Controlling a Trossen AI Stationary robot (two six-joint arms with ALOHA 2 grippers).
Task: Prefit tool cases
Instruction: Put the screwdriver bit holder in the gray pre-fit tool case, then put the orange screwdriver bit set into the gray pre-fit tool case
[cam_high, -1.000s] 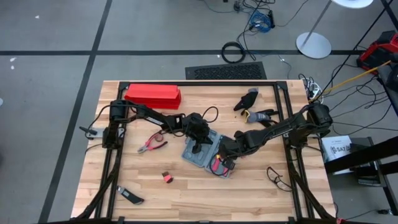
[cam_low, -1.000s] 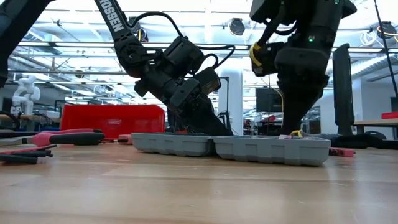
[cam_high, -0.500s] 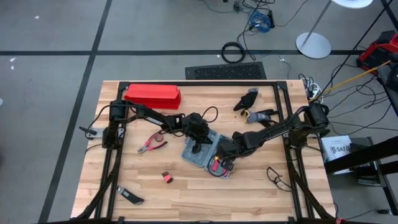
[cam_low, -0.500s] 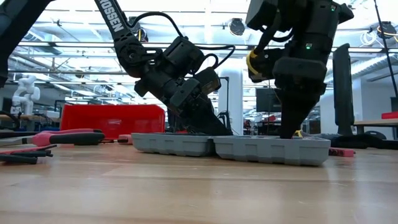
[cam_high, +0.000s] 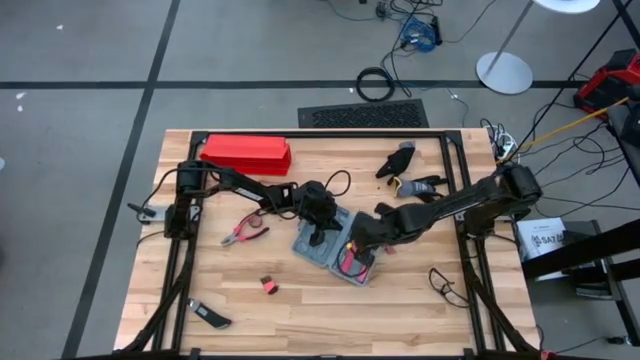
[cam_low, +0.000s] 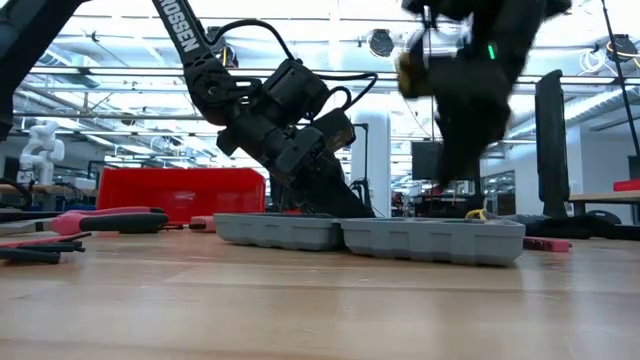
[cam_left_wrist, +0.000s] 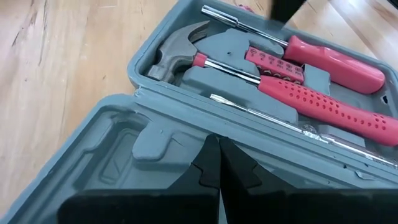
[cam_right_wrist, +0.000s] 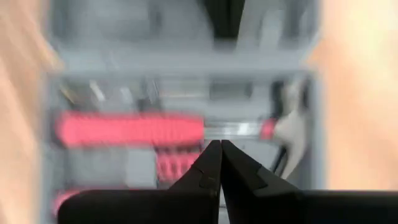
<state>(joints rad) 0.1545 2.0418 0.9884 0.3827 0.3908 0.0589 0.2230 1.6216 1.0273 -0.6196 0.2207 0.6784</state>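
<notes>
Fingers (cam_left_wrist: 214, 163) of both arms pressed together over grey moulded case (cam_high: 333, 243), red ribbed, seemingly rubbery hammer handle (cam_left_wrist: 323, 106) inside.

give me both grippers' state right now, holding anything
left gripper: shut, empty, pressed on the tool case lid.
right gripper: shut, empty, above the case.
</notes>
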